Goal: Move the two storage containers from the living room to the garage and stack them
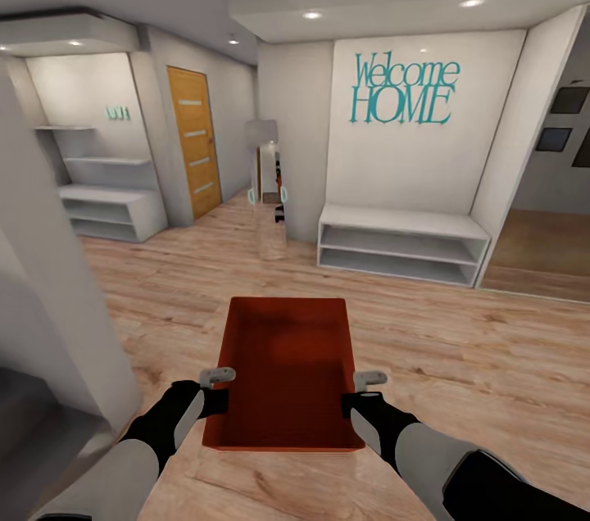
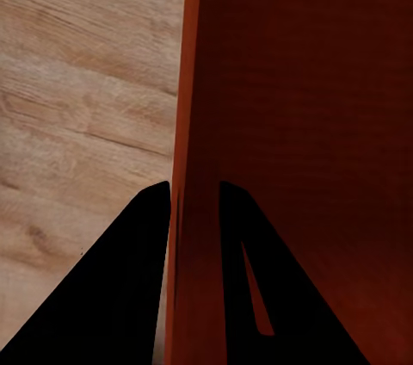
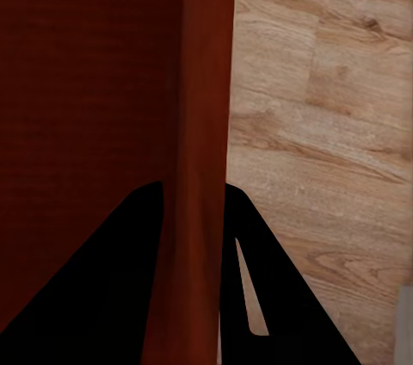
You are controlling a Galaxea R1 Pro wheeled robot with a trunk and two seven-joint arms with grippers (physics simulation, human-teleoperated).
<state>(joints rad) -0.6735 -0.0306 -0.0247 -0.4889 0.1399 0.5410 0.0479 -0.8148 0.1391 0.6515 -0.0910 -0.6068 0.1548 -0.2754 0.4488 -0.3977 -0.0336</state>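
An orange-red open-topped storage container [image 1: 287, 369] hangs in front of me above the light wood-plank floor, held by both arms. My left gripper [image 1: 216, 390] is shut on its left wall [image 2: 194, 167], one black finger on each side. My right gripper [image 1: 360, 394] is shut on its right wall [image 3: 206, 124] the same way. The bin looks empty inside. The second container, the garage and its concrete floor are out of view.
A hallway lies ahead: a white shelf bench [image 1: 401, 244] under teal "Welcome HOME" lettering [image 1: 403, 88], an orange wooden door [image 1: 195, 142] at left, white shelves [image 1: 106, 197] further left, a narrow passage [image 1: 270, 185] between them. A pale wall corner [image 1: 57, 316] stands close at left.
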